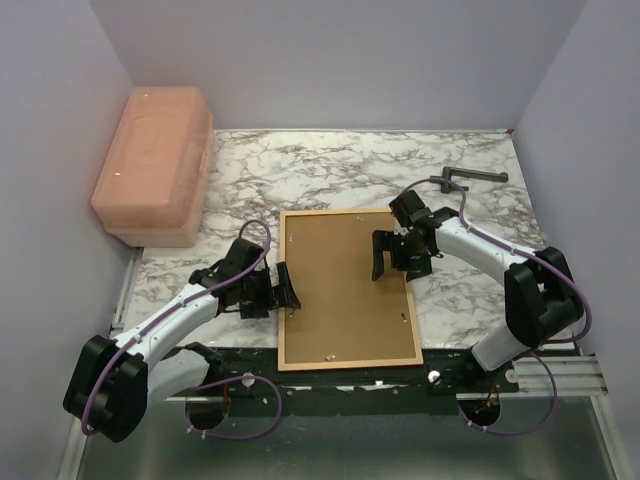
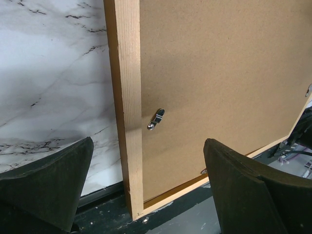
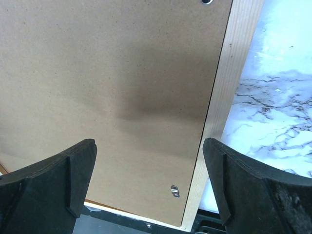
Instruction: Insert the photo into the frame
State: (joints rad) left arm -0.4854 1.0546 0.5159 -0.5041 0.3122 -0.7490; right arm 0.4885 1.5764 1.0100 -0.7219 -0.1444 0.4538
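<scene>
Frame (image 1: 350, 364) lies face down mid-picture, board (image 1: 340, 300) in it; no photo visible. My left tool (image 1: 285, 287) hangs released at its left rail, right tool (image 1: 394, 260) released over the board. Next, I reckon: turn clips (image 2: 156, 119), lift board.

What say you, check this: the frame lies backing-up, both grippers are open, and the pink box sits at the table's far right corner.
Not quite: the pink box sits at the far left corner, per the top external view. The frame lies backing-up, left gripper and right gripper open.
</scene>
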